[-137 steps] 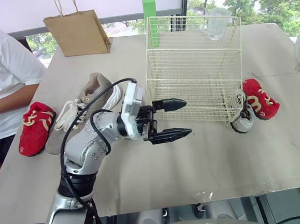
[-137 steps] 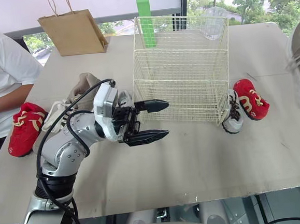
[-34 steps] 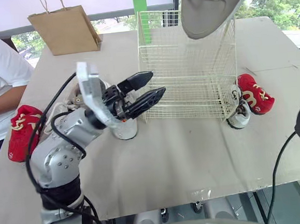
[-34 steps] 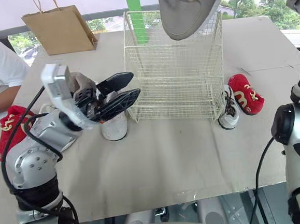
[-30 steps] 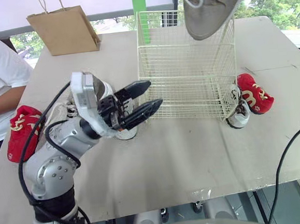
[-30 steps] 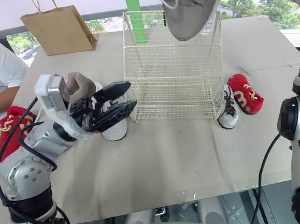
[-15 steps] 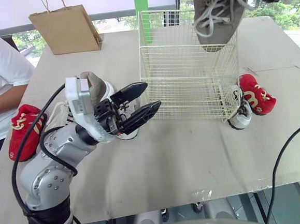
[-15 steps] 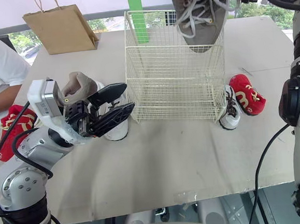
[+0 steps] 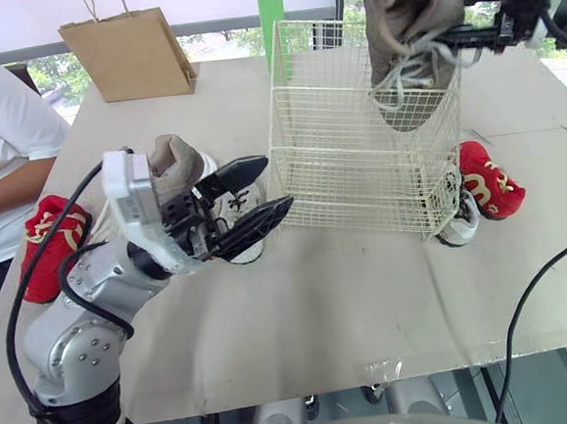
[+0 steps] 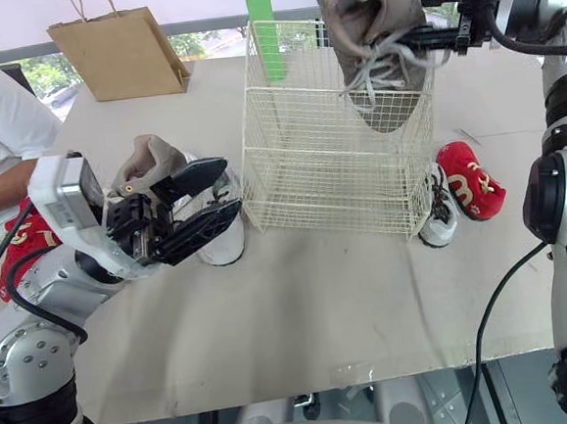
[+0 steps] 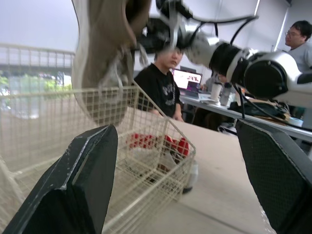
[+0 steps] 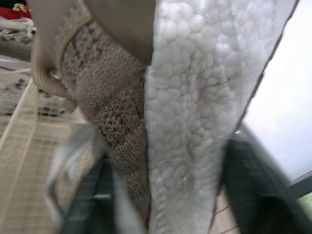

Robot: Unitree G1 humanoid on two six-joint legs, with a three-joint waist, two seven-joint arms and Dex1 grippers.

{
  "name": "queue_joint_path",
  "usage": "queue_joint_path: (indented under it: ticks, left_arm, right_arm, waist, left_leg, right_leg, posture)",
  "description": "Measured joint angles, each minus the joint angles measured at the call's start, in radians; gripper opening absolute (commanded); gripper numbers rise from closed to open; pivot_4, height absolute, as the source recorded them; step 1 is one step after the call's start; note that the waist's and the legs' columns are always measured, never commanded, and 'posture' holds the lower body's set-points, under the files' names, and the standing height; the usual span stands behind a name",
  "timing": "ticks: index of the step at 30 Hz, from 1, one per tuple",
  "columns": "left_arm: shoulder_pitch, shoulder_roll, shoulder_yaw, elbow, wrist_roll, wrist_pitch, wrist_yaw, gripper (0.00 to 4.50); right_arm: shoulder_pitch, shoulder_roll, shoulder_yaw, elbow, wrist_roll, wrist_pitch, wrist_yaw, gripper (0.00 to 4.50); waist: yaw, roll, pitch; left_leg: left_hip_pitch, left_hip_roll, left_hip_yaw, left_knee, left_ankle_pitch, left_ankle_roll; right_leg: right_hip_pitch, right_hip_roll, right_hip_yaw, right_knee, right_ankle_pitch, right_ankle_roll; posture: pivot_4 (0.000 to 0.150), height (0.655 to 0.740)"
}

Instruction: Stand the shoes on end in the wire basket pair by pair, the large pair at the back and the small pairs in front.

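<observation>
Left eye view: right jaws clamp big grey shoe (image 9: pixel 408 20), toe-down, partway into wire basket (image 9: pixel 354 172), back right. Left jaws spread, empty, near second grey shoe (image 9: pixel 175 158) on table (image 9: pixel 369 294). Risk: dangling laces (image 9: pixel 402 73) snag wire; released shoe topples.

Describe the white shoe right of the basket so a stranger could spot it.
Find the wire basket. At its near right corner, outside the wire, sits the white shoe beside a red shoe. It is the white one, closer to the basket.
</observation>
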Motion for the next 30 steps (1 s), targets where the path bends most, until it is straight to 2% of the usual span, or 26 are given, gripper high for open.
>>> queue_joint_path:
  ticks: [1,2,11,15,18,22,26,30]
  left_arm:
    - [-0.003,-0.002,0.001,0.0,0.0,-0.006,0.004,4.15]
    - [-0.006,-0.004,0.003,0.001,0.0,-0.012,0.011,4.15]
    - [-0.008,-0.01,0.001,0.008,0.0,-0.03,0.034,4.15]
    - [-0.008,-0.017,-0.009,0.027,0.003,-0.033,0.037,4.15]
    - [-0.009,-0.019,-0.017,0.029,0.008,-0.034,0.037,4.15]
    - [-0.009,-0.022,-0.028,0.031,0.022,-0.041,0.036,4.15]
    - [0.003,-0.025,-0.027,0.038,0.031,-0.051,0.038,4.15]
    - [0.027,-0.024,-0.02,0.041,0.043,-0.054,0.039,4.15]
  right_arm:
    - [0.0,0.0,0.0,0.001,-0.003,0.003,0.001,4.41]
    - [0.0,-0.001,0.0,0.001,-0.009,0.008,0.001,4.46]
    - [0.034,-0.029,0.0,-0.081,-0.015,0.082,-0.019,4.46]
    - [0.09,-0.041,-0.008,-0.269,0.001,0.167,-0.067,4.46]
    - [0.163,-0.015,-0.01,-0.508,0.013,0.307,-0.171,4.46]
    - [0.257,0.078,0.039,-0.821,-0.028,0.591,-0.403,4.46]
    - [0.26,0.192,0.053,-0.955,-0.047,0.776,-0.597,4.46]
    - [0.275,0.289,0.075,-0.989,-0.057,0.847,-0.737,4.46]
  waist:
    - [0.0,0.0,0.0]
    - [-0.001,0.0,0.0]
    - [0.0,0.0,0.0]
    - [-0.001,0.0,0.0]
    - [-0.005,0.0,0.0]
    - [-0.004,0.0,0.0]
    - [-0.002,0.001,0.0]
    - [0.001,0.0,-0.001]
  left_leg:
    - [0.0,0.0,0.0,0.0,0.0,0.0]
    - [0.0,0.0,0.0,0.0,0.0,0.0]
    - [0.0,0.0,0.0,0.0,0.0,0.0]
    - [0.001,0.0,0.0,0.0,0.0,0.0]
    - [0.001,0.001,0.001,0.0,0.0,0.0]
    - [0.001,0.001,0.001,0.0,0.001,-0.002]
    - [0.001,0.001,0.001,0.0,0.001,-0.002]
    - [0.0,0.0,0.0,0.0,0.001,-0.002]
  right_leg:
    - [0.0,0.0,0.0,0.0,0.0,0.0]
    - [0.0,0.0,0.0,0.0,0.0,0.0]
    - [0.0,0.0,0.0,0.0,0.0,0.0]
    - [0.0,0.0,0.0,0.001,0.0,0.0]
    - [0.0,0.0,0.0,0.002,0.0,0.0]
    - [-0.001,0.0,0.0,0.003,0.0,0.0]
    - [-0.001,0.0,-0.001,0.004,0.001,-0.001]
    - [0.0,-0.001,-0.002,0.002,0.001,-0.001]
  posture:
    - [0.15,0.74]
    - [0.15,0.74]
    - [0.15,0.74]
    - [0.15,0.74]
    - [0.15,0.74]
    - [0.15,0.74]
    - [0.15,0.74]
    - [0.15,0.74]
